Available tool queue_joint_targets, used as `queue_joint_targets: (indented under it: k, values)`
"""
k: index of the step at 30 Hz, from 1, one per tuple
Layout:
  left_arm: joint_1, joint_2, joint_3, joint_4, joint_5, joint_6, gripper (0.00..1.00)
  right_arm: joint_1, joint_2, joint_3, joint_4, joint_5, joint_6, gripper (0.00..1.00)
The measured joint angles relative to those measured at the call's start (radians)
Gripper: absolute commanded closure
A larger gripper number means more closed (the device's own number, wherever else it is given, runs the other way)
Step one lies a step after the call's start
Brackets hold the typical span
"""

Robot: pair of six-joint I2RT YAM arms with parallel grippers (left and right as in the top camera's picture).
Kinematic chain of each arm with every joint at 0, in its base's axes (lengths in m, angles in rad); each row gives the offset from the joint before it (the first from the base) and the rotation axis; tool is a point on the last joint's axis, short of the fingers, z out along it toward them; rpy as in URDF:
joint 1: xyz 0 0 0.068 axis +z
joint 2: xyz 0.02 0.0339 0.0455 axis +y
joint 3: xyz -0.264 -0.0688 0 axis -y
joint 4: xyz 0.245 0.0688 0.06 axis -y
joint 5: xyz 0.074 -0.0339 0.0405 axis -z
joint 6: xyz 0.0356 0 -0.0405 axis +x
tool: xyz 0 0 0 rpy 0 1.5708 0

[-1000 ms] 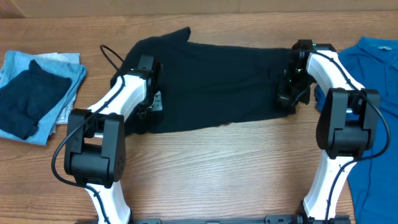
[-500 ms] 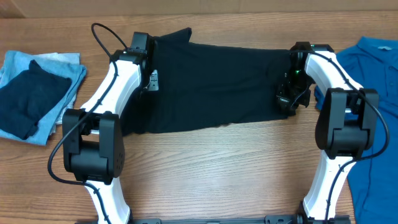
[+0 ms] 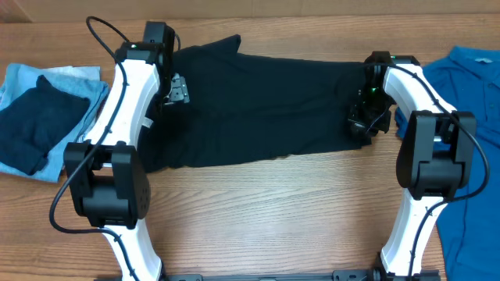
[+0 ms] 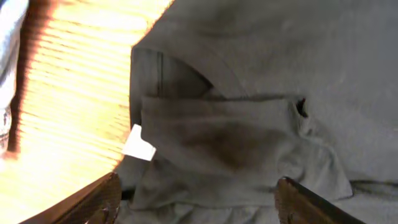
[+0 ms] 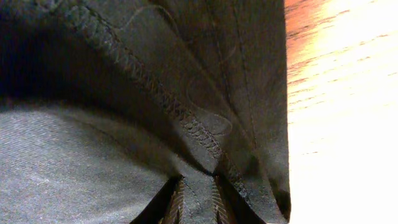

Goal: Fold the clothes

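Black knit T-shirt (image 3: 266,109) lies spread flat, centred toward the far edge of the wood-grain tabletop (image 3: 273,226). My left gripper (image 3: 176,87) has moved from its near-left sleeve toward the far-left corner, jaws released over the collar's white label (image 4: 138,143). My right gripper (image 3: 361,123) is easing open on the overlocked hem; judged: regrasping, fold unstarted.

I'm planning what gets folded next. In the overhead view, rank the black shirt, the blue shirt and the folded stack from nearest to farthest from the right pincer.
1. black shirt: in the centre, its right edge under the slightly open right pincer.
2. blue shirt: close by on the right side.
3. folded stack: far left, beyond the whole black shirt.
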Motion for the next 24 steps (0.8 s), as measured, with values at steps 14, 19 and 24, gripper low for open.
queue_joint_targets:
  k: [14,19,24]
  values:
    - [0.006,0.120,-0.090,0.170,0.073,0.034,0.17,0.000,-0.001,0.000,0.013,0.004,-0.001,0.74]
    - [0.005,0.121,-0.002,0.140,0.164,0.037,0.17,0.001,-0.003,0.000,0.033,0.008,0.004,0.47]
    - [0.005,0.121,0.053,0.100,0.192,-0.018,0.29,0.007,-0.006,0.000,0.063,0.001,0.010,0.37]
